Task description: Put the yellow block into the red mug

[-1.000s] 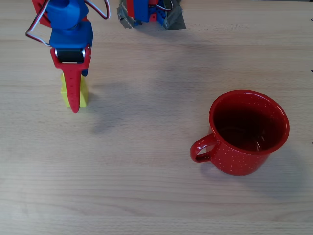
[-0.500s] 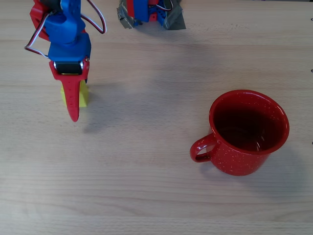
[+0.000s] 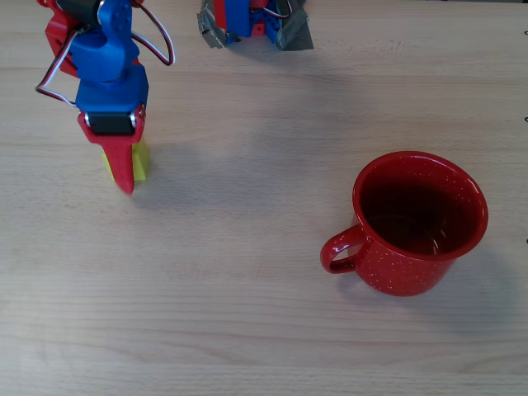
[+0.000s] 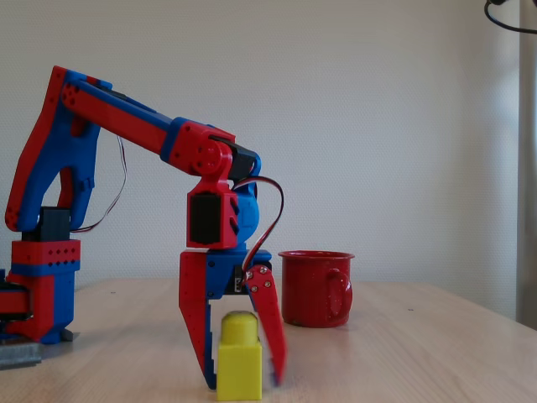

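Observation:
The yellow block rests on the wooden table at the left of the overhead view, partly covered by the red upper finger of my gripper. From the side, my gripper points straight down and stands open. Its two red fingers straddle the yellow block, one on each side, with small gaps showing. The block's round stud faces up. The red mug stands upright at the right, well away from the gripper, with its handle toward the lower left. In the fixed view the red mug sits behind the gripper.
The arm's base is fixed with grey tape at the top edge of the table; in the fixed view the base stands at the left. Bare wooden tabletop lies between the block and the mug.
The wrist has drifted slightly down and left in the overhead view, with the finger staying over the block. The block and the mug have not moved.

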Robot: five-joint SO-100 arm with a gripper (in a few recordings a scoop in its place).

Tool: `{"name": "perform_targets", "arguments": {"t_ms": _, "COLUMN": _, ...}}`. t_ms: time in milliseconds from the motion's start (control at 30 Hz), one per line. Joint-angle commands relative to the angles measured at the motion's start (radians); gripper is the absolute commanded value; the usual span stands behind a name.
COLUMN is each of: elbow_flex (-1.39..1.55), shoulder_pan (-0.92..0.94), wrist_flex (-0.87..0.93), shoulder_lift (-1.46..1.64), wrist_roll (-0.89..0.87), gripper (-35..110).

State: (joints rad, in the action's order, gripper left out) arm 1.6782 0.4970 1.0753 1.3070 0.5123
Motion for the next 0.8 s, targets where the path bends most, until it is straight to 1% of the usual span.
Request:
{"name": "perform_targets", "arguments": {"t_ms": 0, "elbow_flex": -0.067, "shoulder_pan": 0.023, "wrist_flex": -0.006, "shoulder_lift": 0.043, "wrist_roll": 0.017, "gripper": 5}}
{"name": "perform_targets", "arguments": {"t_ms": 233, "elbow_flex": -0.080, "shoulder_pan": 0.023, "wrist_flex": -0.008, "shoulder_lift": 0.043, "wrist_roll": 0.015, "gripper": 0}}
{"name": "perform_targets", "arguments": {"t_ms": 400, "elbow_flex": -0.104, "shoulder_pan": 0.029, "wrist_flex": 0.009, "shoulder_lift": 0.043, "wrist_roll": -0.017, "gripper": 0}}
{"name": "perform_targets", "arguments": {"t_ms": 567, "elbow_flex": -0.172, "shoulder_pan": 0.026, "wrist_flex": 0.092, "shoulder_lift": 0.067, "wrist_roll": -0.064, "gripper": 0}}
{"name": "perform_targets", "arguments": {"t_ms": 767, "elbow_flex": -0.298, "shoulder_pan": -0.003, "wrist_flex": 0.233, "shoulder_lift": 0.118, "wrist_roll": -0.135, "gripper": 0}}
